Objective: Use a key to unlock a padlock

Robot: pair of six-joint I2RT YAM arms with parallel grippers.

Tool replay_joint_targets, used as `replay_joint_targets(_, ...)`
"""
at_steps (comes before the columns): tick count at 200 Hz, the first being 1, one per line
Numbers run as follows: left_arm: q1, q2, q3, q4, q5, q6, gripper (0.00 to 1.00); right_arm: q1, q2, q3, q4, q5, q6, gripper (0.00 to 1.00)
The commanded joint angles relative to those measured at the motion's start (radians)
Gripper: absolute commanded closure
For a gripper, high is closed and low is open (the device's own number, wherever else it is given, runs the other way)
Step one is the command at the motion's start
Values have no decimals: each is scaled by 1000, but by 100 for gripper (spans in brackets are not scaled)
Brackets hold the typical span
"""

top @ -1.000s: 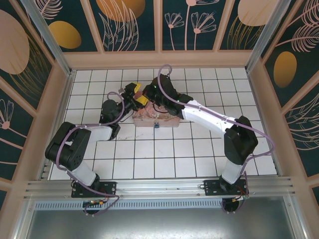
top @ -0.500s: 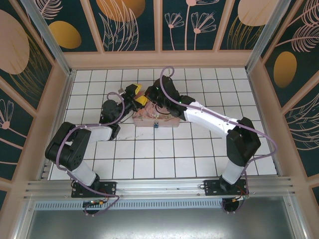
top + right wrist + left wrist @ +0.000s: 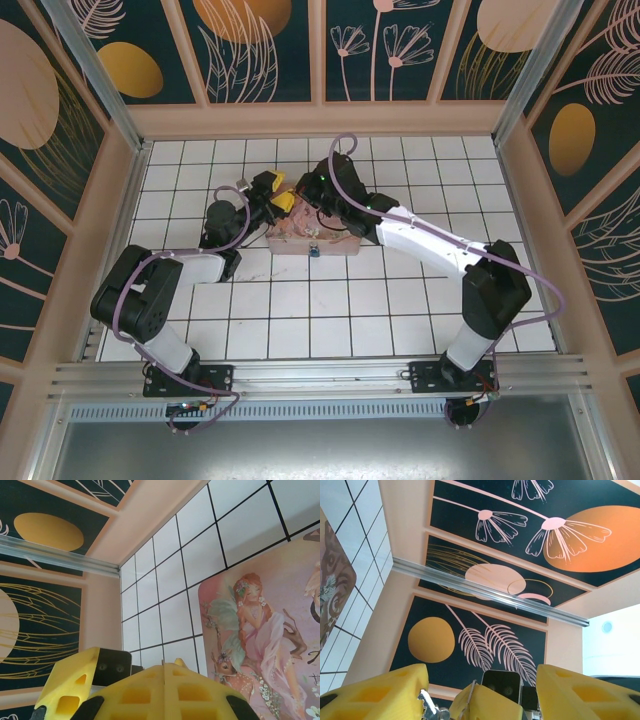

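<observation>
Seen from above, my two tools meet over the far-left corner of the pink floral tin box [image 3: 318, 238], which sits near the middle of the white tiled bench [image 3: 300, 320]. Bare tiles lie all round the tin: a broad stretch toward my bases, and several rows out to the peach-framed side walls [image 3: 122, 200]. My right forearm crosses the tiles on the right. The tiny blue padlock [image 3: 314, 252] rests against the tin's near edge, about midway along it (its shackle is too small to make out from up here).

My left tool [image 3: 277, 193] is spread wide. Its wrist view shows the yellow fingers [image 3: 380, 692] far apart, with the right tool's yellow tip and black camera housing between them. Behind stand the dark flower-painted panels [image 3: 520, 540] and an aluminium rail [image 3: 485, 592]. A small silvery bit sits by one finger, and I cannot tell what it is.

My right tool [image 3: 164, 672] is clenched, its fingers meeting along a seam, and I cannot tell whether anything is pinched there. Its wrist view adds the fairy figure [image 3: 255, 625] painted on the tin's lid, just right of the tool. Beyond it, tiles run to the wall corner.
</observation>
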Motion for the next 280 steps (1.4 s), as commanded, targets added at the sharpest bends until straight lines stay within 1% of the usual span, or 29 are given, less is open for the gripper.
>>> replay_joint_targets(1, -3, -3, 0, -3, -9, 30, 46, -7, -34, -19, 31, 19, 17, 100)
replay_joint_targets(21, -3, -4, 1, -6, -10, 34, 53, -8, -35, -21, 34, 17, 17, 100)
replay_joint_targets(36, -3, -6, 1, -13, -12, 38, 57, -8, -36, -25, 36, 16, 18, 100)
replay_joint_targets(85, -3, -5, 4, -21, -10, 48, 61, -14, -34, -31, 46, 8, 23, 100)
replay_joint_targets(167, -4, 5, 7, -28, -6, 63, 64, -14, -25, -14, 57, -9, 15, 100)
replay_joint_targets(241, -4, 15, 13, -30, 2, 77, 72, -15, -19, -11, 57, -12, 15, 100)
replay_joint_targets(252, -3, 17, 15, -32, 4, 80, 77, -14, -17, -9, 57, -13, 15, 100)
replay_joint_targets(280, -4, 32, 24, -33, 19, 89, 95, -14, -12, 0, 60, -18, 13, 100)
